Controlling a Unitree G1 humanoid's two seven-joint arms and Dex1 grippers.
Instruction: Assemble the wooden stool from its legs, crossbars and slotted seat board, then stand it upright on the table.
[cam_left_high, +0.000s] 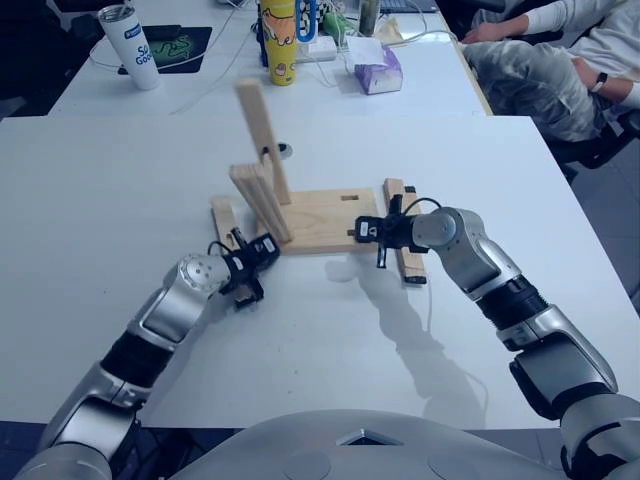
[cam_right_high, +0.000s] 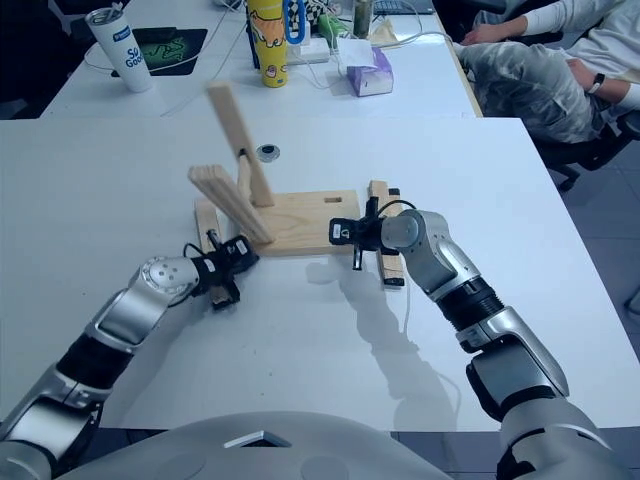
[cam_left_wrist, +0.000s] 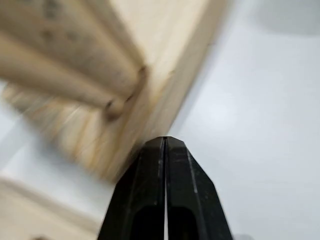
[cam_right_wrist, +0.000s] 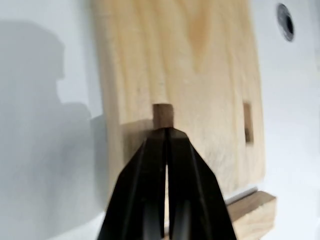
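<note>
Between the left gripper (cam_left_high: 250, 262) and right gripper (cam_left_high: 372, 232), both pinched together on nothing, the seat board (cam_left_high: 325, 215) lies flat with a leg frame (cam_left_high: 262, 150) leaning in it. Assembly looks about midway. Next, the loose leg (cam_left_high: 412, 265) just beyond the right gripper needs slotting in.

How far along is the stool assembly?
Done: one leg frame stands tilted on the seat board. In hand: nothing; left claw and right claw are shut at the board's edges. Left: fit the loose leg pieces beside the board, then stand all upright.

White table (cam_left_high: 120, 200), seat board (cam_left_high: 322, 215) (flat), wooden bar (cam_left_high: 412, 265)
</note>
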